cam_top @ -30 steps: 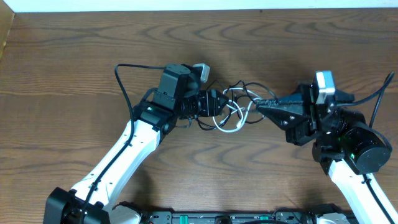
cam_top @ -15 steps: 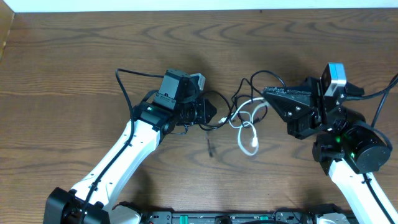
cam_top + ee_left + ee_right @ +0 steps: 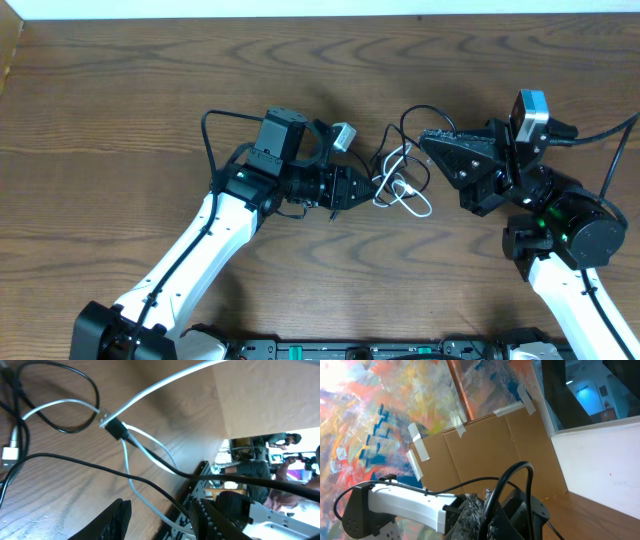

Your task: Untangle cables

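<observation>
Cables [image 3: 398, 180] hang in a loose tangle above the wooden table [image 3: 120, 90], between my two arms and a little right of centre. Starting at my left, the left arm [image 3: 205, 245] reaches in from the lower corner, and the left gripper [image 3: 368, 188] points right with its tips at the edge of the tangle. On the left wrist feed its fingers [image 3: 117, 517] stand apart, and a thin black strand and a white one run above the wood through the gap; nothing is pinched that I can see. The white cable [image 3: 405, 192] curls in a small loop just past those tips, hanging in the air. Further right, the black cable [image 3: 425, 109] arches up in a loop from the tip of the right gripper [image 3: 425, 137]. On the right wrist feed that gripper [image 3: 490, 510] looks clamped on this black cable [image 3: 507, 474], which rises out from between the fingers and bends back down.
</observation>
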You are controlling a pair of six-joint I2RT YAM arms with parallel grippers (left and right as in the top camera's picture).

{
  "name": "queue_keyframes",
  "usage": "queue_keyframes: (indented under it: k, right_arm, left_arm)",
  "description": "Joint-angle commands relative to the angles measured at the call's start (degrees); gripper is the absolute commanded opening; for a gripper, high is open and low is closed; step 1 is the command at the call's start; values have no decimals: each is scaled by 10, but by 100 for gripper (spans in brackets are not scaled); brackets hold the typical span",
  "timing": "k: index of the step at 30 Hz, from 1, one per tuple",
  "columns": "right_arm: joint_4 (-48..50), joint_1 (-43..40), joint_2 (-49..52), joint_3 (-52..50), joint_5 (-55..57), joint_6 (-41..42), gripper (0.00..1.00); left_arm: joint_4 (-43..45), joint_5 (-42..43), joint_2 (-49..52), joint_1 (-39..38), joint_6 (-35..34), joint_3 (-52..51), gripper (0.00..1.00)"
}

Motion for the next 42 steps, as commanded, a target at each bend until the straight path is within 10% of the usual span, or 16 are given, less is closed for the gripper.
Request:
queue_keyframes:
  k: [1, 16, 34, 42]
  right_arm:
    - [1, -5, -3, 3, 13, -2, 1]
    - [-104, -5, -3, 3, 46, -41, 1]
    - [-103, 4, -3, 3, 7, -41, 1]
    - [-103, 4, -3, 3, 7, -41, 1]
  left_arm:
    - [2, 38, 3, 0, 25, 9, 44]
    - [56, 220, 3, -9, 81, 9, 45]
    - [201, -52, 3, -10, -79, 9, 47]
    - [125, -71, 3, -10, -75, 9, 20]
